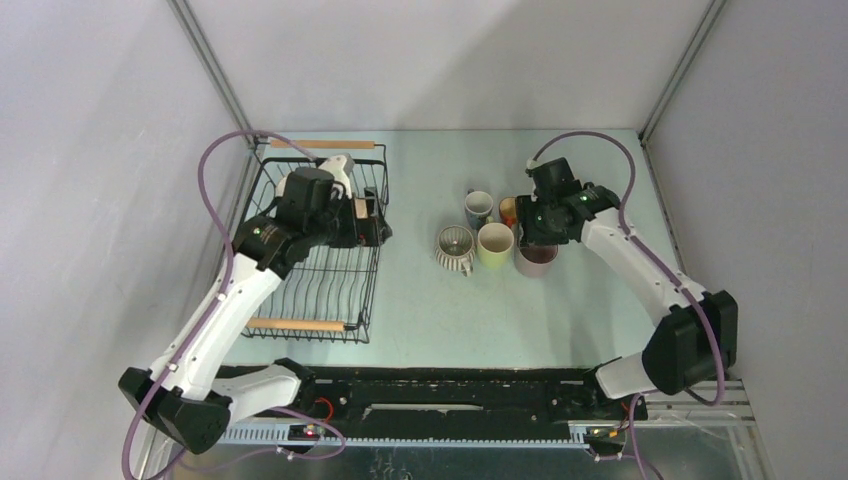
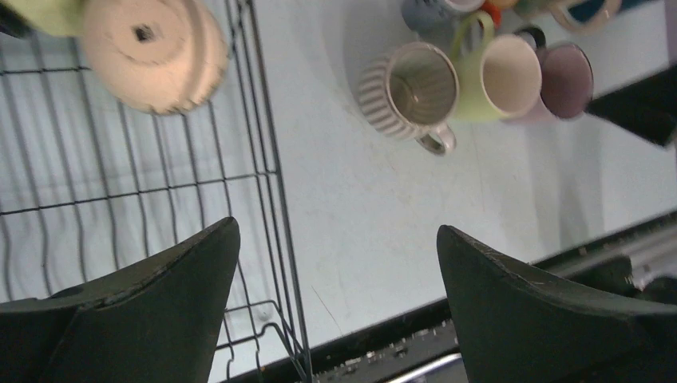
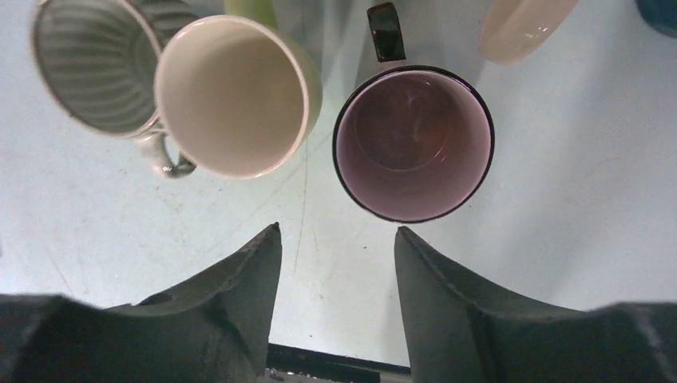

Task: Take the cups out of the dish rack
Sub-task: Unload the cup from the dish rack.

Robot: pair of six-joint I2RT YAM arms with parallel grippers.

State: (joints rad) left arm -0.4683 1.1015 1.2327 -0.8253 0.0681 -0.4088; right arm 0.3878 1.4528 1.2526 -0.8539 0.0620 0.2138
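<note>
The black wire dish rack (image 1: 372,290) sits at the left, and a pale cup (image 1: 340,168) shows in its far end. In the left wrist view an upside-down cream cup (image 2: 152,48) lies inside the rack (image 2: 267,144). My left gripper (image 1: 378,230) is open and empty over the rack's right rim (image 2: 335,231). Upright on the table are a ribbed cream cup (image 1: 455,248), a yellow-green cup (image 1: 494,243), a dark cup with a pink inside (image 1: 537,260), a grey-blue cup (image 1: 479,208) and a tan cup (image 1: 508,210). My right gripper (image 1: 535,235) is open and empty just above the dark cup (image 3: 411,140), its fingertips (image 3: 335,230) apart from it.
The rack has a wooden rod handle at its near end (image 1: 300,324) and at its far end (image 1: 325,144). The cups stand close together mid-table. Grey walls close in the left, right and back. A black rail (image 1: 430,385) runs along the near edge.
</note>
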